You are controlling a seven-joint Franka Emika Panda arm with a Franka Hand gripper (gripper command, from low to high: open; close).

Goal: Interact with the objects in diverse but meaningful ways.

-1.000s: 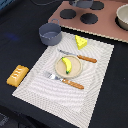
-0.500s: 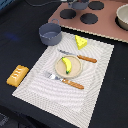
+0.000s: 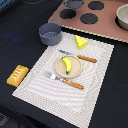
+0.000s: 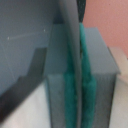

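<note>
In the exterior view the grey pot (image 3: pixel 50 33) stands upright at the placemat's far corner, on the exterior view's left. The yellow cheese wedge (image 3: pixel 80 41) lies beyond the knife. A banana (image 3: pixel 67 64) rests on the tan plate (image 3: pixel 57 70). The orange bread slab (image 3: pixel 17 75) lies on the dark table off the mat's left edge. No arm shows in that view. In the wrist view my gripper (image 4: pixel 75 80) has its teal pads (image 4: pixel 88 85) pressed onto a thin grey curved rim (image 4: pixel 71 30). The rim belongs to the dark vessel at the stove.
A fork (image 3: pixel 65 80) and a knife (image 3: pixel 80 56) with orange handles flank the plate on the striped placemat (image 3: pixel 95 95). A pink toy stove (image 3: pixel 105 27) with dark burners sits at the back. My gripper holds a dark vessel (image 3: pixel 74 3) over it, and it carries a pale bowl (image 3: pixel 123 16).
</note>
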